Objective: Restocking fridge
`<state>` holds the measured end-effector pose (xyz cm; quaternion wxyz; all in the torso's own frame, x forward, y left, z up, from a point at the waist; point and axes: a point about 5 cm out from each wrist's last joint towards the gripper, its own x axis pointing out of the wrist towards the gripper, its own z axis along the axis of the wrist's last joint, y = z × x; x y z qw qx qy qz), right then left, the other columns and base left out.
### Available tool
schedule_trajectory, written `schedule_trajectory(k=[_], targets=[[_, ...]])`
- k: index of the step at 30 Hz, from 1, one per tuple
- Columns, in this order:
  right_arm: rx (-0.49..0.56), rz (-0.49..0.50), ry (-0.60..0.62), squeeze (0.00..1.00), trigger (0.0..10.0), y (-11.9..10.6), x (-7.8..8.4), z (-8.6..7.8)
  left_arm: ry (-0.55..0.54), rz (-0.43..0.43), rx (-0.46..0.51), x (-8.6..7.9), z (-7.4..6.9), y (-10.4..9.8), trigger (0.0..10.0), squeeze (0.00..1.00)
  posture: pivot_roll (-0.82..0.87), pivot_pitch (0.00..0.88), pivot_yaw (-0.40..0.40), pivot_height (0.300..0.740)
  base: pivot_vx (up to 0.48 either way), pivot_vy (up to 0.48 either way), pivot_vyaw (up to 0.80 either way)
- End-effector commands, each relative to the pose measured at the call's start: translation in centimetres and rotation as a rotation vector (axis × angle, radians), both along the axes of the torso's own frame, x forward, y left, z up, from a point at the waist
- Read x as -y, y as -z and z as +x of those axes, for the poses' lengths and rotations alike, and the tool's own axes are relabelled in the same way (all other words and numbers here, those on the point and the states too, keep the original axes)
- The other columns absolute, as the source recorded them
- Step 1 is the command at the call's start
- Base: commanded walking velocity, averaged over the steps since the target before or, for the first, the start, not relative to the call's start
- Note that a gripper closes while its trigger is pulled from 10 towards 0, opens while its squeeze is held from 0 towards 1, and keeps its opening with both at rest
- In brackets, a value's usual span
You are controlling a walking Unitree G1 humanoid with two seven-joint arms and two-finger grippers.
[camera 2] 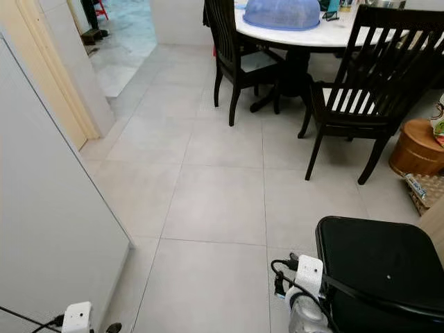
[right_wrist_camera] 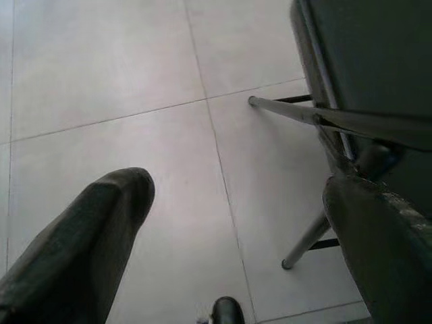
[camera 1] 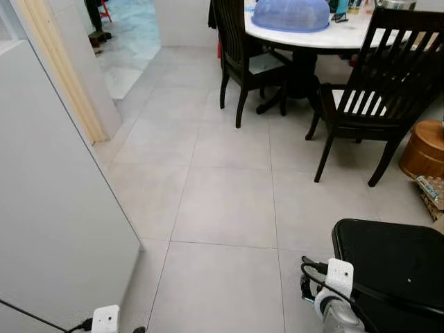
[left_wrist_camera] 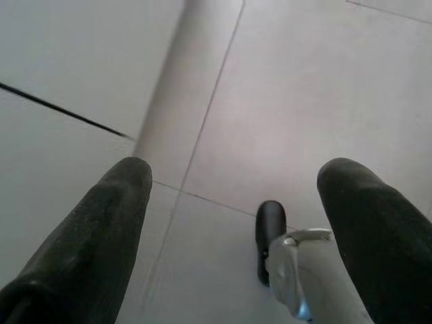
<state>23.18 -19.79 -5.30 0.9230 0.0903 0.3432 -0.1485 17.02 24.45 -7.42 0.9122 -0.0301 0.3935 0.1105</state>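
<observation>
A tall white panel [camera 1: 55,208], apparently the fridge's side, stands close on my left. Some packaged goods can be seen. My left arm hangs low beside it, its wrist [camera 1: 105,319] at the bottom edge of the view. My left gripper [left_wrist_camera: 236,172] is open over the grey floor tiles [left_wrist_camera: 304,81], nothing between its fingers [left_wrist_camera: 121,196]. My right wrist [camera 1: 338,277] hangs next to a black stool [camera 1: 395,267]. The right gripper [right_wrist_camera: 239,185] is open too, pointing down at the floor beside the stool's seat [right_wrist_camera: 364,54] and metal legs [right_wrist_camera: 304,115].
Ahead stands a round white table [camera 1: 312,38] with a blue mesh cover [camera 1: 291,14], and two dark wooden chairs [camera 1: 378,83] [camera 1: 243,55] around it. A wooden drum [camera 1: 423,149] sits at the right. A doorway [camera 1: 132,35] opens at the far left. Grey tiled floor [camera 1: 229,201] lies between.
</observation>
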Motion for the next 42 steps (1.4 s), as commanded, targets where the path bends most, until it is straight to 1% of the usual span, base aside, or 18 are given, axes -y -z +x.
schedule_trajectory(k=[1,3,4,5,8,10,15,19,22,24,27,32,34,35,36,37,40,42], targets=[[0.045,-0.031,0.007,0.00,10.0,0.0,0.1,-0.4,0.005,0.064,0.164,-0.8,4.8,-3.0,10.0,0.00,-0.09,0.000,0.059,0.740,0.000,0.000,0.00],[0.087,-0.066,-0.017,0.00,10.0,-0.3,1.1,-0.6,0.010,0.093,0.235,-1.2,6.5,-4.4,10.0,0.00,-0.10,0.000,0.049,0.740,0.000,0.000,0.00],[0.190,-0.106,-0.035,0.00,10.0,-1.4,3.3,-0.5,0.029,0.106,0.309,-0.9,7.5,-5.4,10.0,0.00,-0.10,0.000,0.032,0.740,0.000,0.000,0.00],[0.237,-0.123,-0.054,0.00,10.0,-2.0,3.9,-0.2,0.045,0.109,0.345,-0.5,8.1,-5.9,10.0,0.00,-0.10,0.000,0.032,0.740,0.000,0.000,0.00],[0.365,-0.161,-0.087,0.00,10.0,-3.7,4.9,0.4,0.081,0.069,0.479,1.3,8.8,-6.8,10.0,0.00,-0.10,0.000,-0.010,0.740,0.000,0.000,0.00],[0.402,-0.182,-0.094,0.00,10.0,-4.2,5.2,0.3,0.092,0.061,0.523,1.7,8.9,-7.2,10.0,0.00,-0.10,0.000,-0.027,0.740,0.000,0.000,0.00],[0.517,-0.259,-0.122,0.00,10.0,-5.3,5.6,-0.7,0.089,0.044,0.613,2.5,7.7,-7.5,10.0,0.00,-0.09,0.000,-0.054,0.740,0.000,0.000,0.00],[0.604,-0.338,-0.215,0.00,10.0,-6.6,5.1,-2.1,0.086,0.088,0.678,2.3,5.5,-8.1,10.0,0.00,-0.10,0.000,-0.050,0.740,0.000,0.000,0.00],[0.643,-0.356,-0.188,0.00,10.0,-7.4,5.0,-3.0,0.115,0.136,0.705,1.7,4.3,-8.9,10.0,0.00,-0.11,0.000,-0.042,0.740,0.000,0.000,0.00],[0.670,-0.352,-0.121,0.00,10.0,-7.9,5.1,-3.6,0.121,0.153,0.728,1.3,3.9,-9.6,10.0,0.00,-0.11,0.000,-0.030,0.740,0.000,0.000,0.00],[0.672,-0.364,-0.107,0.00,10.0,-8.1,5.0,-4.1,0.137,0.163,0.733,1.1,3.6,-9.9,10.0,0.00,-0.12,0.000,-0.021,0.740,0.000,0.000,0.00],[0.585,-0.351,-0.030,0.00,10.0,-7.1,5.0,-6.9,0.162,0.143,0.715,1.4,2.6,-10.7,10.0,0.00,-0.13,0.000,-0.009,0.740,0.000,0.000,0.00],[0.486,-0.293,0.049,0.00,10.0,-5.0,5.4,-7.7,0.190,0.132,0.661,1.6,2.4,-9.6,10.0,0.00,-0.13,0.000,-0.004,0.740,0.000,0.000,0.00],[0.431,-0.221,0.116,0.00,10.0,-3.7,5.6,-8.0,0.189,0.131,0.633,1.4,2.4,-8.9,10.0,0.00,-0.13,0.000,-0.002,0.740,0.000,0.000,0.00],[0.316,-0.129,0.198,0.00,10.0,-1.4,5.8,-8.6,0.158,0.106,0.576,0.9,2.6,-7.6,10.0,0.00,-0.14,0.000,-0.001,0.740,0.000,0.000,0.00],[0.289,-0.109,0.213,0.00,10.0,-0.9,5.7,-8.7,0.149,0.099,0.562,0.8,2.7,-7.3,10.0,0.00,-0.14,0.000,-0.001,0.740,0.000,0.000,0.00],[0.060,-0.042,0.129,0.00,10.0,2.0,4.5,-10.1,0.094,0.076,0.398,-0.4,2.5,-4.8,10.0,0.00,-0.12,0.000,0.004,0.740,0.000,0.000,0.00],[-0.008,-0.011,0.120,0.00,10.0,2.8,4.1,-11.0,0.073,0.050,0.331,-0.6,2.2,-4.0,10.0,0.00,-0.11,0.000,0.004,0.740,0.000,0.000,0.00]])
